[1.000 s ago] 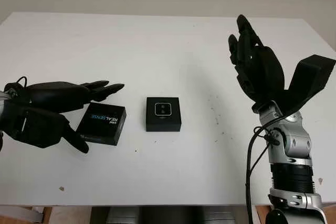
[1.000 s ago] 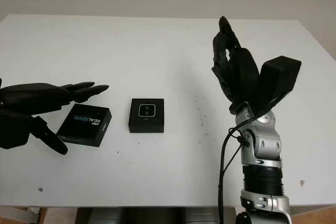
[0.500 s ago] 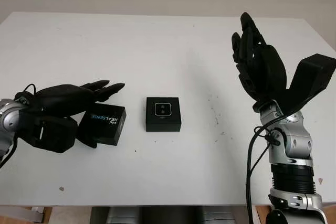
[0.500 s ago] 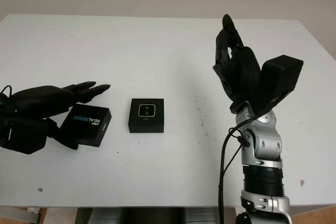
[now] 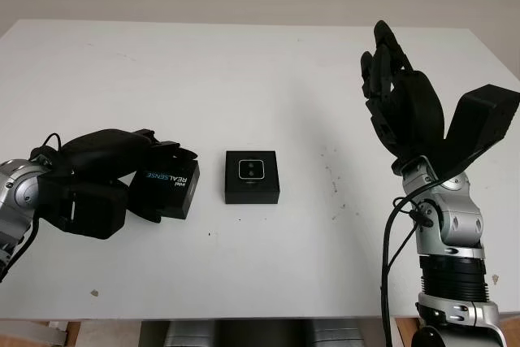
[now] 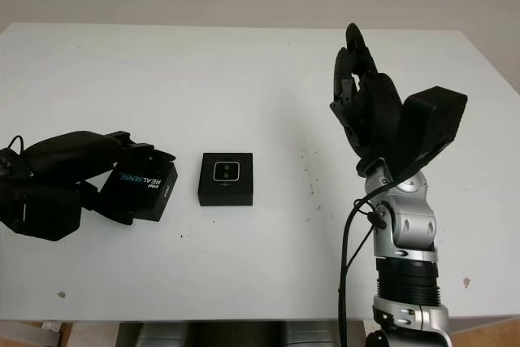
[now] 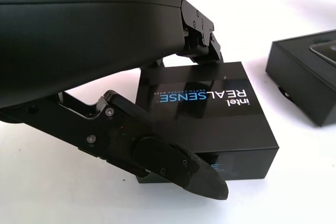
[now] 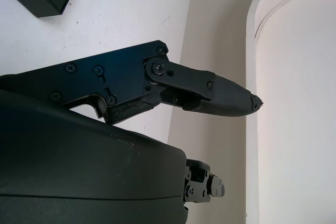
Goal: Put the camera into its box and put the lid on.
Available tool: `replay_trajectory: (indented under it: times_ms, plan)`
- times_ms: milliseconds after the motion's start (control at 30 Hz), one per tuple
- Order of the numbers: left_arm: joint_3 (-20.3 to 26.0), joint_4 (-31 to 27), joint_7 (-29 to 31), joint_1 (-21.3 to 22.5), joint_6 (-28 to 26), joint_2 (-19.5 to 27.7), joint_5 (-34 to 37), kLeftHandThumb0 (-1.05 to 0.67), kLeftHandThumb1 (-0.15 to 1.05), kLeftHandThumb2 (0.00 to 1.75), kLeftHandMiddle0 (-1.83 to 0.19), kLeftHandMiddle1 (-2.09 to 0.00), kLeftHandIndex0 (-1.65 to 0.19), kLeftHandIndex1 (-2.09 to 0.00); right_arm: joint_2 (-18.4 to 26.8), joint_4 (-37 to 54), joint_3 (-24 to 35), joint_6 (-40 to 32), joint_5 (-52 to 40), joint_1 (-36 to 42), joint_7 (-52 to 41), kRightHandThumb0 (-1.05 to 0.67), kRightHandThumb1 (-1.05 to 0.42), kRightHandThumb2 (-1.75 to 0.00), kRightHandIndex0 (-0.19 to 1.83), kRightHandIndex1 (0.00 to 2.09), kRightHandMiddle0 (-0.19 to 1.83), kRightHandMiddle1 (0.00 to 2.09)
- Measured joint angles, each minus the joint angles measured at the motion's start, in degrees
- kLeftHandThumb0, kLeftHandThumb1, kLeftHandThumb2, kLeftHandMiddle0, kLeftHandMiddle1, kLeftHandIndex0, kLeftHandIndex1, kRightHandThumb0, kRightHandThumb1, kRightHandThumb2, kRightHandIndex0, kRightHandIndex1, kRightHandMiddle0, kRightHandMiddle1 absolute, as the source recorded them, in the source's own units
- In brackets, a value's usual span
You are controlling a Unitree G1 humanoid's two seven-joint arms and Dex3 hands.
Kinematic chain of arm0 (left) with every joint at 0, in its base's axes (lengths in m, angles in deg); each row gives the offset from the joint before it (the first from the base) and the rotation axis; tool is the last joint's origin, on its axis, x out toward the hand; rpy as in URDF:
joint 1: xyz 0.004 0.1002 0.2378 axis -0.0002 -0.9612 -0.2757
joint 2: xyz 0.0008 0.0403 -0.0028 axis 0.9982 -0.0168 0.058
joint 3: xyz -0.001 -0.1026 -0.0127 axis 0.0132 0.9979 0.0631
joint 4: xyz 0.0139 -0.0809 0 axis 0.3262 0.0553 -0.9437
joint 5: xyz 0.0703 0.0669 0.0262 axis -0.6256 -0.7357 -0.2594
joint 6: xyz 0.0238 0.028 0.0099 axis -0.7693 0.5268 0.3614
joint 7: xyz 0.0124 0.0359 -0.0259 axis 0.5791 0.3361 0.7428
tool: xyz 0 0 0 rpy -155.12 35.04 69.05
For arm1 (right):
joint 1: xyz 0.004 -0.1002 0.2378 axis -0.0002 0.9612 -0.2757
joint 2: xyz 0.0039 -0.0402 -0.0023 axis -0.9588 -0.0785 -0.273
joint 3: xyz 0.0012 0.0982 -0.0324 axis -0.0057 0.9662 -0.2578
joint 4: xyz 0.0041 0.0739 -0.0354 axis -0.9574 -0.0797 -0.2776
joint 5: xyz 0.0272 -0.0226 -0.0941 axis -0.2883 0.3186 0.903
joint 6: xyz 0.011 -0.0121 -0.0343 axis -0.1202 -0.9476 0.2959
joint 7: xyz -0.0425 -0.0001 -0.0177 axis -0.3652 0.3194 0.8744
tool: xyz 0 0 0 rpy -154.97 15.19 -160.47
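Observation:
The black lid [image 5: 172,188] printed "intel REALSENSE" lies at the table's left, its right edge tipped up a little. My left hand [image 5: 165,185] is closing on it, fingers [image 7: 202,30] over its far edge and thumb [image 7: 173,163] against its near side. To its right stands the open black box [image 5: 253,176] with the camera [image 5: 253,170] sitting in it, face up. The box's edge [image 7: 304,72] also appears in the left wrist view. My right hand [image 5: 388,71] is open and held upright above the table's right side, well away from the box.
The white table [image 5: 244,71] has bare room behind and in front of the box. A few small dark specks [image 5: 331,172] mark the surface right of the box. The right forearm [image 5: 445,233] rises from the near right edge.
My left hand has come down and curled around the lid, which has shifted slightly toward the box and tipped. The right hand has barely moved.

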Motion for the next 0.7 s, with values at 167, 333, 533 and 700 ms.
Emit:
replay_trajectory:
  times_ms: [167, 333, 533, 700]
  plan:
    - [0.00, -1.26, -1.93, -0.41, 0.39, 0.55, -3.68, -0.33, 1.05, 0.26, -0.42, -2.05, -0.14, -1.96, 0.00, 0.00, 0.07, 0.03, -0.31, 0.11, -0.52, -0.71, -1.05, -0.64, -0.12, 0.04, -0.09, 0.02]
    - [0.95, -4.75, -5.12, -2.73, -4.40, 0.11, -5.05, -0.31, 1.05, 0.26, -0.51, -2.09, -0.21, -2.09, -0.01, -0.03, 0.08, 0.38, -0.62, 0.50, -1.12, -0.71, -1.05, -0.62, -0.11, 0.04, -0.08, 0.03]
    - [4.41, -8.80, -7.25, -3.77, -12.23, -3.43, -0.74, -0.28, 1.05, 0.24, -0.43, -2.09, -0.07, -2.04, -0.15, -0.01, -0.06, 0.57, -0.51, 0.67, -0.20, -0.71, -1.05, -0.63, -0.09, 0.05, -0.06, 0.04]
    - [5.94, -15.19, -4.57, -3.36, -23.20, -5.03, 0.67, -0.28, 1.05, 0.23, -0.52, -2.09, -0.22, -2.09, -0.31, 0.00, -0.30, 0.54, -0.43, 0.91, 1.10, -0.70, -1.05, -0.65, -0.07, 0.06, -0.03, 0.05]
